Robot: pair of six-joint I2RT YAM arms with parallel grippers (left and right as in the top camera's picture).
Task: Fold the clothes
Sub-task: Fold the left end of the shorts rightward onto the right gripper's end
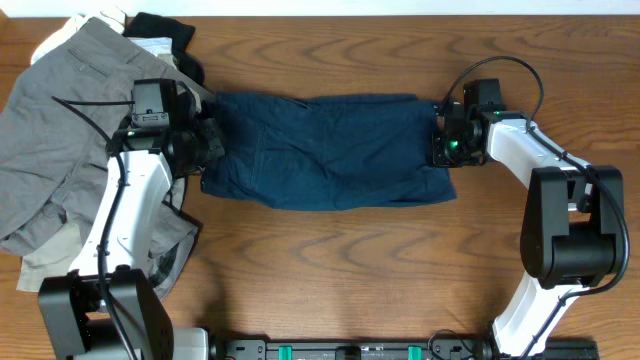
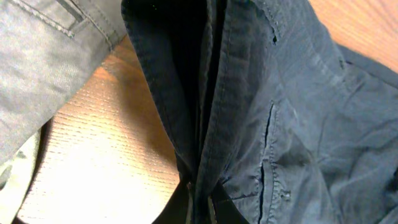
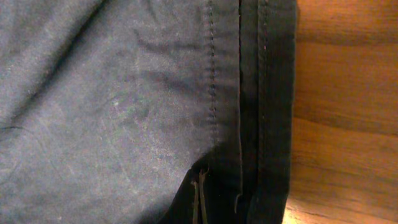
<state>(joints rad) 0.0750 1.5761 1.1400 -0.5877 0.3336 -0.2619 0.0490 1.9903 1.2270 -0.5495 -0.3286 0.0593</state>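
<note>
At either end of the navy shorts point(image 1: 325, 150), your left gripper point(image 1: 212, 141) and right gripper point(image 1: 439, 140) each pinch a stitched edge (soft, light, limp cotton), likely your firmest hold.

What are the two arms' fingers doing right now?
Left gripper: closed on one end of the dark navy blue cotton shorts.
Right gripper: closed on the shorts' other end.

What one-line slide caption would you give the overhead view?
Left pincer and right pincer grip opposite ends of navy shorts spread on a wooden table, beside grey shorts.
</note>
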